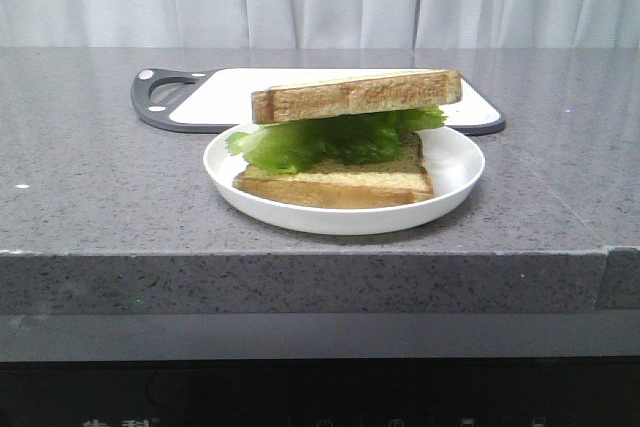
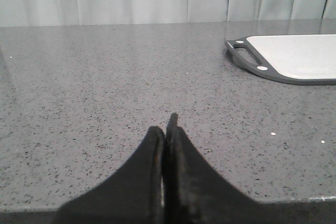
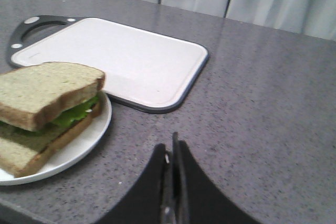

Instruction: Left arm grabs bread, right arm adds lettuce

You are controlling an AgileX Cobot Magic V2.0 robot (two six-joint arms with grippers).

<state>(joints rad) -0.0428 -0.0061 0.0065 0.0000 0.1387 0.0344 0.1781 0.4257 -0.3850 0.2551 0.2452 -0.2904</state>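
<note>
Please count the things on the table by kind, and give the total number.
Bread slices: 2 (top slice, bottom slice)
Lettuce leaf: 1, lying between the slices
White plate: 1
Cutting board: 1, behind the plate
Total: 5

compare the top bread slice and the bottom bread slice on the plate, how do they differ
The top bread slice rests on the lettuce, raised off the plate; the bottom bread slice lies directly on the white plate. The top slice is shifted toward the cutting board and overhangs; the bottom one sits nearer the plate's front rim. Both are thick, square, with pale crumb and golden-brown crust.
</note>
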